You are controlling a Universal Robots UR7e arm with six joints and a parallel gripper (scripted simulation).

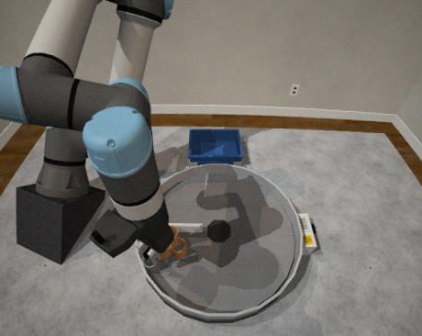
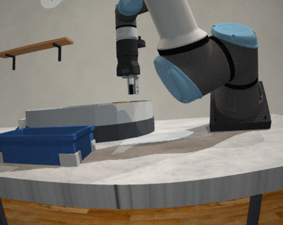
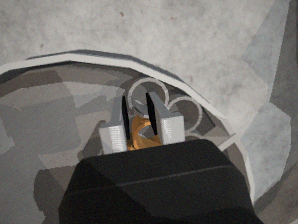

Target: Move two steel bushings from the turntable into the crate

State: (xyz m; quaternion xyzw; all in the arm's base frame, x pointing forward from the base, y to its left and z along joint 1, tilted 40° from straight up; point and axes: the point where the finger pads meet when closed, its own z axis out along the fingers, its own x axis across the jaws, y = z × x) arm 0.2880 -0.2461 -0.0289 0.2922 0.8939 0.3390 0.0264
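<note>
My gripper (image 1: 150,256) (image 2: 133,93) (image 3: 137,107) is partly open and empty, pointing down above the left part of the turntable (image 1: 223,316) (image 2: 62,118) (image 3: 85,56). In the wrist view one steel bushing (image 3: 148,79) stands near the rim, just beyond the fingertips and partly hidden by the right finger. A second steel bushing (image 3: 201,118) is right of it, and part of another grey ring shows below. Several orange bushings stand close by, one of them (image 1: 179,254) clear in the top view; orange also shows between the fingers, below them. The blue crate (image 1: 216,160) (image 2: 31,150) looks empty.
A pale bar (image 1: 186,226) lies across the turntable from the dark centre hub (image 1: 218,230). The turntable's raised rim surrounds the bushings. A labelled box (image 1: 307,231) is on its right outside. The crate stands behind the turntable; the robot's dark base (image 1: 42,229) (image 2: 240,118) is at its left.
</note>
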